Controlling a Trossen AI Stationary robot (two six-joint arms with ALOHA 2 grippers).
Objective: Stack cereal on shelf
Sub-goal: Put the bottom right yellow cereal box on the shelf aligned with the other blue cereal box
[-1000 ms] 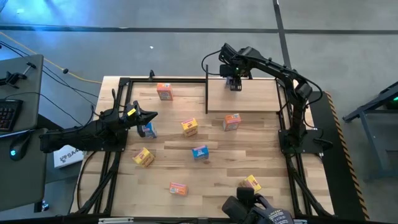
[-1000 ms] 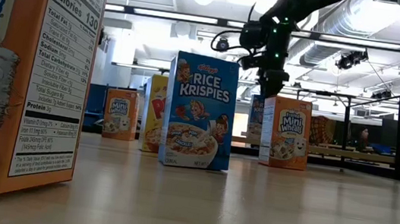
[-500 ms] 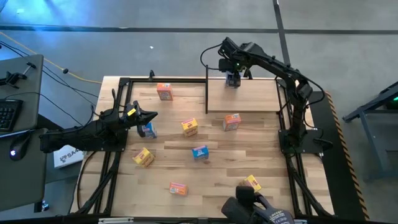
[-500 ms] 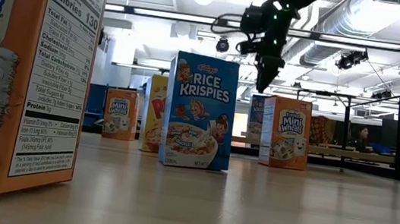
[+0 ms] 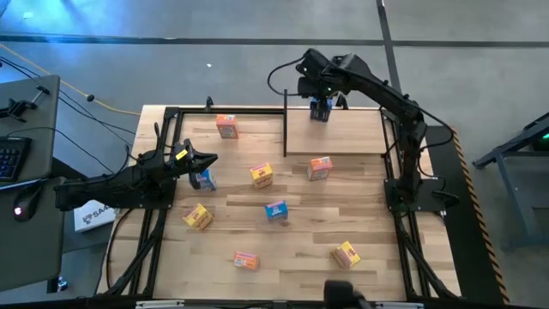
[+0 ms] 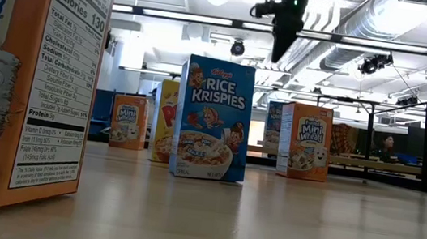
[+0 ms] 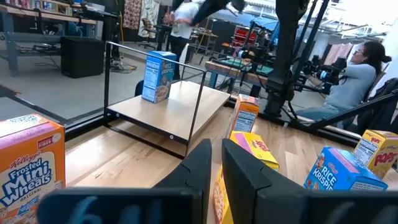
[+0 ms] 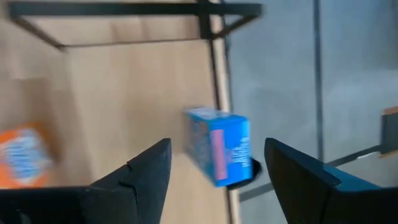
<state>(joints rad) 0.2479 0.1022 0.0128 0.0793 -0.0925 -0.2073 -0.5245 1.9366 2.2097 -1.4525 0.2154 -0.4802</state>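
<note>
Both machines are dark, matte-black jointed arms built from slim tubular links with blocky housings at the joints. The left arm (image 5: 111, 184) carries a small yellow tag near its pointed tip. The right arm (image 5: 390, 103) has a thin black cable looping off its wrist block, where a small green light glows. Its black plastic fingers (image 8: 140, 177) are broad, flat-faced wedges with angular, chamfered edges. The left arm's fingers (image 7: 249, 180) are likewise smooth black slabs.
</note>
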